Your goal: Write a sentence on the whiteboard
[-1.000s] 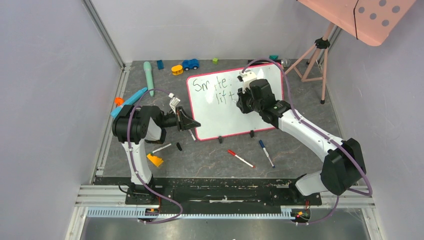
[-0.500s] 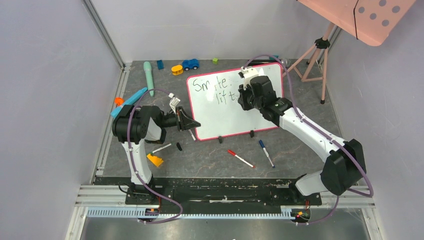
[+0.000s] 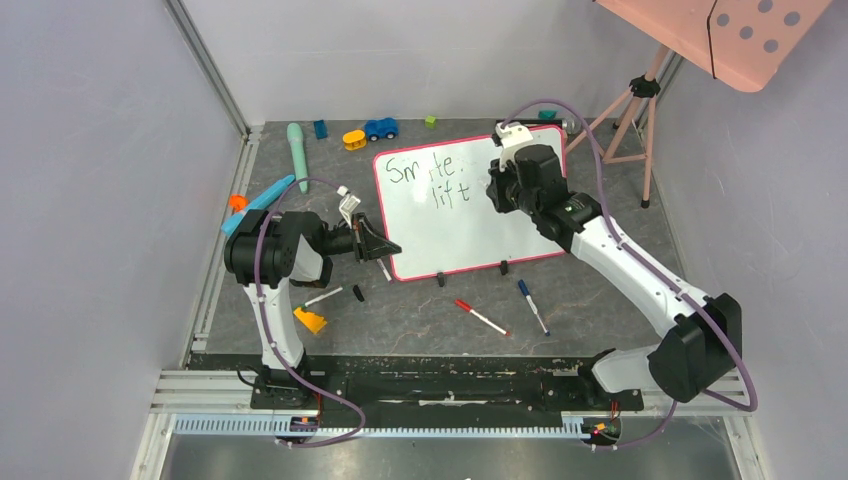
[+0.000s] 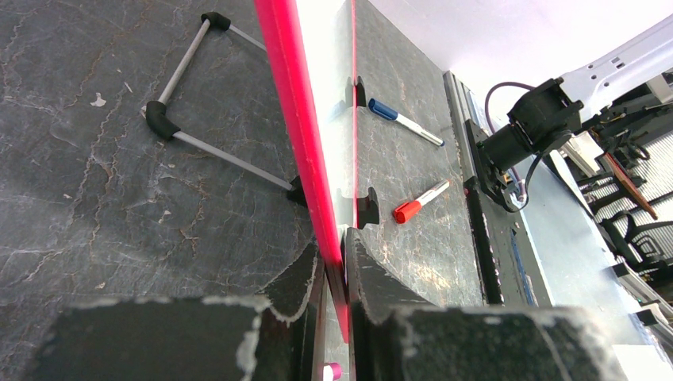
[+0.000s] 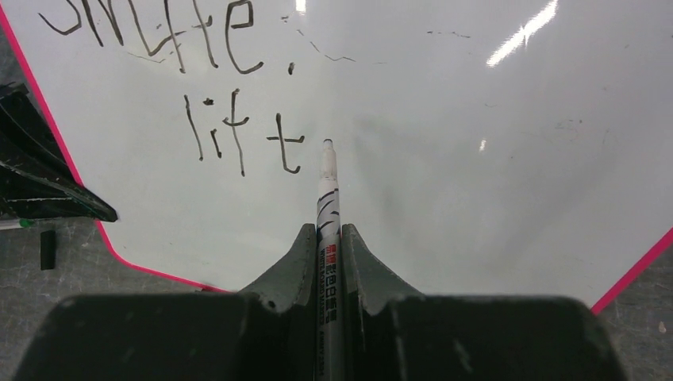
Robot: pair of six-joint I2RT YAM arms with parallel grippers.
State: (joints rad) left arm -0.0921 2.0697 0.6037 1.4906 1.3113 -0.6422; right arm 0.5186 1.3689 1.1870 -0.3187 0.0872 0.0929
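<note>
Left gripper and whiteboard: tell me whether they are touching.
Touching. The left wrist view shows the left gripper shut on the whiteboard, its pink-red edge pinched from both sides with no gap.

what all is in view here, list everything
whiteboard: 1, white with pink-red frame, propped at centre
writing: 2 lines, black, whiteboard's upper left
red-capped marker: 1, white, floor before whiteboard
blue-capped marker: 1, white, beside it
toy car: 1, blue, far floor
toy piece: 1, yellow, by car
stick: 1, mint, far left
wedge: 1, yellow, near left arm
tripod: 1, pink, far right
dotted panel: 1, salmon, top right
held marker: 1, white, tip by writing
left tool: 1, black, shut on whiteboard's edge
right tool: 1, black, shut on held marker
</note>
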